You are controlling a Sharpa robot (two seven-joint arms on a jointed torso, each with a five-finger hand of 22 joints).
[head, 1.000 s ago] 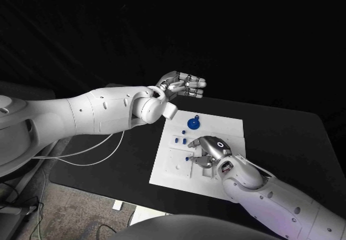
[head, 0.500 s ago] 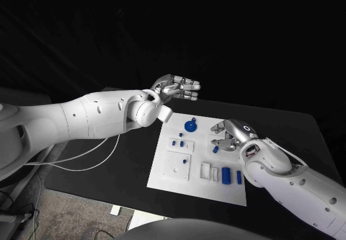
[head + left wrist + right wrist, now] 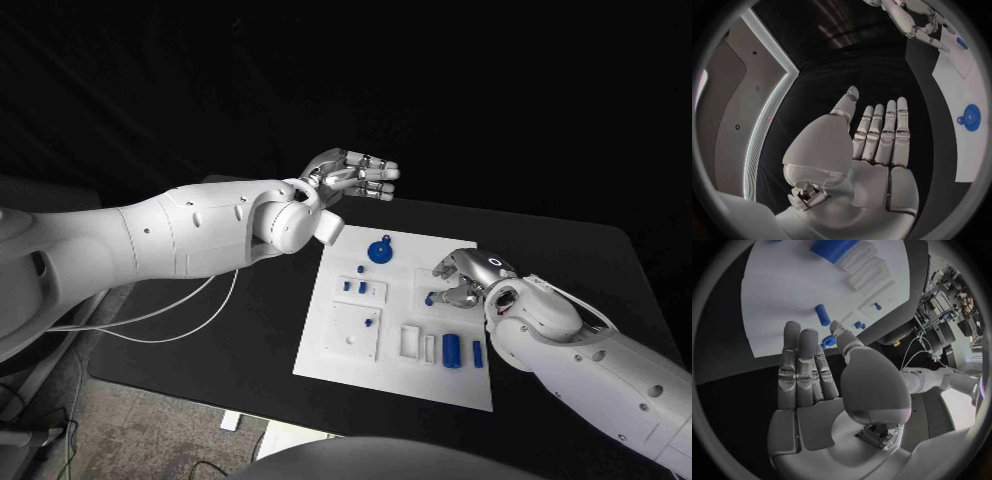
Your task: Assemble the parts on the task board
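The right hand [image 3: 464, 278] hides part of the task board [image 3: 346, 355].

Arms: 2, glossy white moulded shells, thick and rounded, small dark screw holes along the casings.
Left arm [image 3: 173, 235]: large round white wrist joint; thin white cable [image 3: 173, 310] looping beneath it.
Left hand [image 3: 353, 175]: silver metal, segmented fingers, pale pads.
Right hand [image 3: 464, 278]: silver, white palm plates; white ring mark on its back.

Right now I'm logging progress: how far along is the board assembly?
Early. The blue disc sits on the task board, while loose blue parts lie near its front edge. The right robot hand hovers over a small blue part; the left robot hand is raised, empty.
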